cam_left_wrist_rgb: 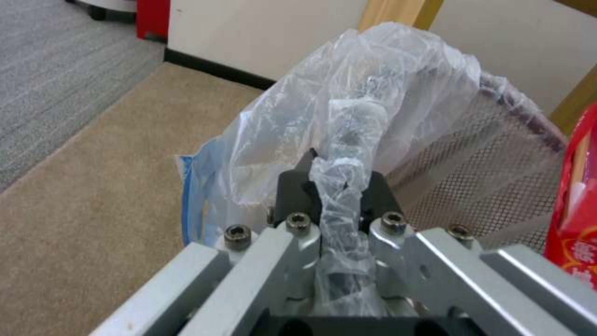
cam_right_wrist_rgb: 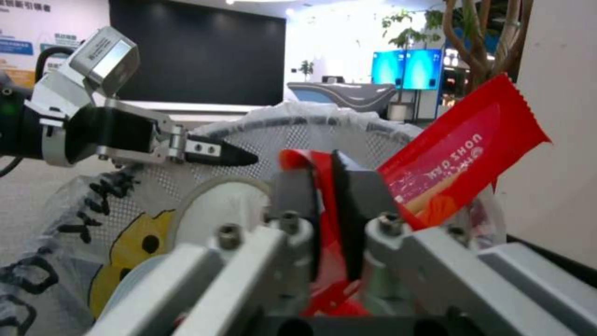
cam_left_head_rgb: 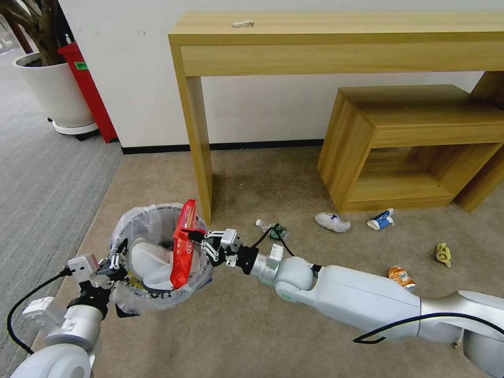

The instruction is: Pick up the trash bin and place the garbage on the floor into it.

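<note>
While the right gripper (cam_left_head_rgb: pixel 197 235) is opening its jaws to let go of a red wrapper (cam_left_head_rgb: pixel 182 247), the wrapper stands upright over the mouth of the trash bin (cam_left_head_rgb: pixel 160 257), its lower end down inside against a white slipper (cam_left_head_rgb: pixel 149 265) already lying in there. From the right wrist, the dark fingers (cam_right_wrist_rgb: pixel 348 205) sit on either side of a fold of the red film, and the printed end of the wrapper juts up and away past them. Across the rim, the left gripper (cam_left_head_rgb: pixel 118 261) is clamped on the bin's left edge, jaws pressed together on a twisted bunch of the translucent bag liner (cam_left_wrist_rgb: pixel 345 140); the left wrist view has that plastic running straight between the fingers, dark mesh wall just beyond. The bin sits low at the robot's left front, over the tan floor (cam_left_head_rgb: pixel 262 325), in front of the leg of a long wooden table (cam_left_head_rgb: pixel 336 37). Out to the right, more garbage is strewn on the carpet: a small bottle (cam_left_head_rgb: pixel 270 228) just behind the right arm, a second white slipper (cam_left_head_rgb: pixel 332 221), a blue-white carton (cam_left_head_rgb: pixel 381 220) in front of a low wooden bench (cam_left_head_rgb: pixel 420 142), a yellowish crumpled scrap (cam_left_head_rgb: pixel 444 254), and a crushed orange can (cam_left_head_rgb: pixel 401 276) just beyond the arm's white shell. A white planter (cam_left_head_rgb: pixel 55 92) and a red bin (cam_left_head_rgb: pixel 89 89) stand on the grey carpet, far left.
</note>
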Motion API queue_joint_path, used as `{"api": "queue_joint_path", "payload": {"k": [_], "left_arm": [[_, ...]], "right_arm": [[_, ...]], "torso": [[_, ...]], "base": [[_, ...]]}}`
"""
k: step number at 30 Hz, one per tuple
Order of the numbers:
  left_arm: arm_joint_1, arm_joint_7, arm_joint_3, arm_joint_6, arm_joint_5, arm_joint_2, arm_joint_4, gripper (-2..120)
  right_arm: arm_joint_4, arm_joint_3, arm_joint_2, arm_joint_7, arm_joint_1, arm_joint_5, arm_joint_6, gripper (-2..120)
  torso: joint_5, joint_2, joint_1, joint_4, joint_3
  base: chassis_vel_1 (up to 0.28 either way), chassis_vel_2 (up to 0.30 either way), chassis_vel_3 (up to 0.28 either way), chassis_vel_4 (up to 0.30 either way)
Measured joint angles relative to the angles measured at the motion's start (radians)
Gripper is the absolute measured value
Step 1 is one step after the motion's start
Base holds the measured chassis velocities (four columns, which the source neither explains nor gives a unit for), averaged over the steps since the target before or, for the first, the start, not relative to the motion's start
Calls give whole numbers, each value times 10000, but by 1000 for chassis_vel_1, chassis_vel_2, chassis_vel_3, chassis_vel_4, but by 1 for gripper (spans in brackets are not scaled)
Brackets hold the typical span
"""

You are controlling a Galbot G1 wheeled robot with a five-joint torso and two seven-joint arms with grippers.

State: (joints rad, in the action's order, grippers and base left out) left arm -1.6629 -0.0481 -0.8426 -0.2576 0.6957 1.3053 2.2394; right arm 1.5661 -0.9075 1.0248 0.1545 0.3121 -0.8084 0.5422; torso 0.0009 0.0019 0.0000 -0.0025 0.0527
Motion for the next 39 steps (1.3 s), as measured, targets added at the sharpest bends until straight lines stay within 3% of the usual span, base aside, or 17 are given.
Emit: {"api": "queue_joint_path", "payload": {"k": [13, 18, 21, 28, 39], "left_arm": [[176, -20, 25, -9, 17, -70, -488, 3], [153, -24, -4, -12, 5, -81, -577, 3], [151, -24, -3, -12, -11, -117, -609, 3], [150, -25, 1, -12, -16, -152, -634, 3], [89, 6, 61, -10, -121, -128, -644, 3]], "right_arm": [[911, 631, -407, -360, 509, -145, -326, 59], [1236, 1143, -528, -699, 691, -241, -415, 76], [1474, 1808, -645, -953, 1112, -334, -511, 92], [1640, 2452, -779, -1022, 1579, -344, -603, 100], [1720, 3350, -883, -1545, 2061, -196, -665, 100]], "torso": [[0, 0, 0, 0, -1], [-1, 0, 0, 0, 0], [0, 1, 0, 1, -1], [0, 1, 0, -1, -1], [0, 1, 0, 1, 0]], "base": [[0, 0, 0, 0], [0, 0, 0, 0], [0, 0, 0, 0], [0, 0, 0, 0], [0, 0, 0, 0]]}}
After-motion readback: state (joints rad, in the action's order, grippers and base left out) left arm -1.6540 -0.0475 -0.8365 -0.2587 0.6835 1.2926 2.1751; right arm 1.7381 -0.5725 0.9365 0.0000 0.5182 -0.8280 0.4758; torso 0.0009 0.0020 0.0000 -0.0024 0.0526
